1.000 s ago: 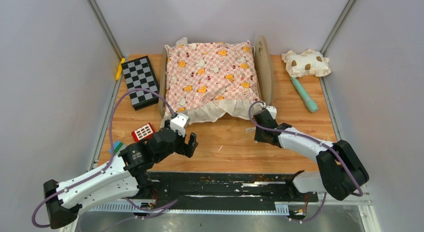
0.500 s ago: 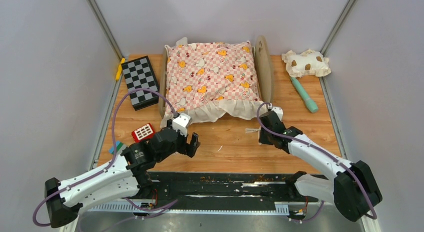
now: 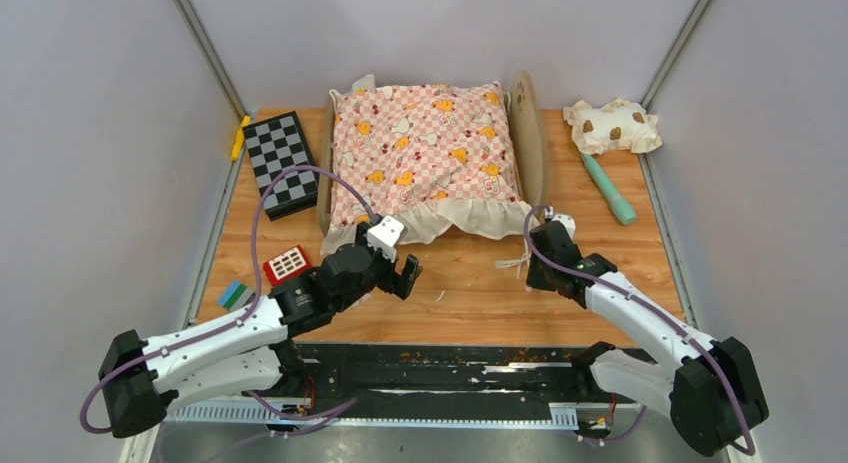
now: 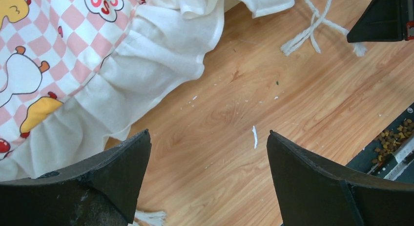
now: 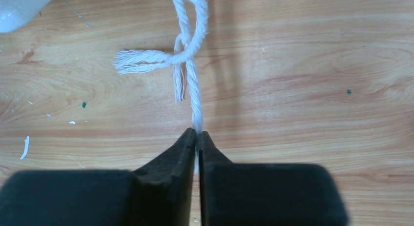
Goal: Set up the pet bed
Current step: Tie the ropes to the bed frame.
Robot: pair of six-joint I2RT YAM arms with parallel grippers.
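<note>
Two arms reach out over a wooden table [image 3: 470,308] from its near edge. At the far middle of the table sits the pet bed [image 3: 530,143], a light-wood frame with its rounded headboard standing at the right end. A pink checkered cushion [image 3: 425,143] printed with ducks covers nearly all of the bed. The cushion's white ruffle spills over the near side of the frame onto the wood.

The left gripper [image 3: 395,276] hangs just in front of the ruffle's left corner. Its wrist camera shows the two fingers spread wide apart with only bare table between them [image 4: 207,135], so it grips nothing. The right gripper [image 3: 532,271] is low over the boards near the ruffle's right corner. Its fingers are pressed together [image 5: 196,133], pinching the end of a white twisted cord [image 5: 188,55]. That cord runs away from the fingertips toward the ruffle, with a loose knot and a frayed tail partway along. Whether it is joined to the cushion I cannot tell.

Left of the bed lies a black-and-white checkerboard box [image 3: 282,163], with a yellow piece [image 3: 240,137] just beyond its far corner. Well to the right, in the far corner, rests a small cream pillow [image 3: 612,125] with brown spots. A teal stick [image 3: 608,188] lies just in front of the pillow. A red block [image 3: 287,264] with white squares sits by the left arm. Brown crumbs [image 4: 388,138] are scattered on the black rail at the table's near edge.
</note>
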